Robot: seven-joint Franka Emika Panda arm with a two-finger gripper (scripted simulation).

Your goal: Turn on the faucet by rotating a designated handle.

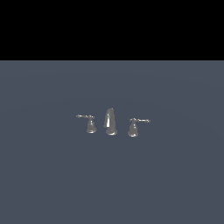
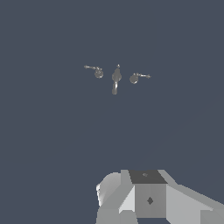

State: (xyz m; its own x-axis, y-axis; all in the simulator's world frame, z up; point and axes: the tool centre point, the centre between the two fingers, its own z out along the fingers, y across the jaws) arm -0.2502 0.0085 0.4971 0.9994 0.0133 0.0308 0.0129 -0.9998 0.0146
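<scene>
The chrome faucet stands in the middle of the dark grey surface, with a curved centre spout [image 1: 110, 122] between two flared bases. The handle [image 1: 134, 127] is on the exterior view's right, and its thin lever [image 1: 144, 120] points right. Its twin [image 1: 90, 125] stands on the left with the lever pointing left. The wrist view shows the set from above and far off: spout [image 2: 116, 78], handle [image 2: 134, 78], twin [image 2: 98, 73]. Only my gripper's grey-white body [image 2: 148, 197] shows in the wrist view, well away from the faucet. Its fingers are hidden. No arm shows in the exterior view.
A flat dark grey surface [image 1: 112, 183] spreads around the faucet on all sides. A black band fills the top of the exterior view.
</scene>
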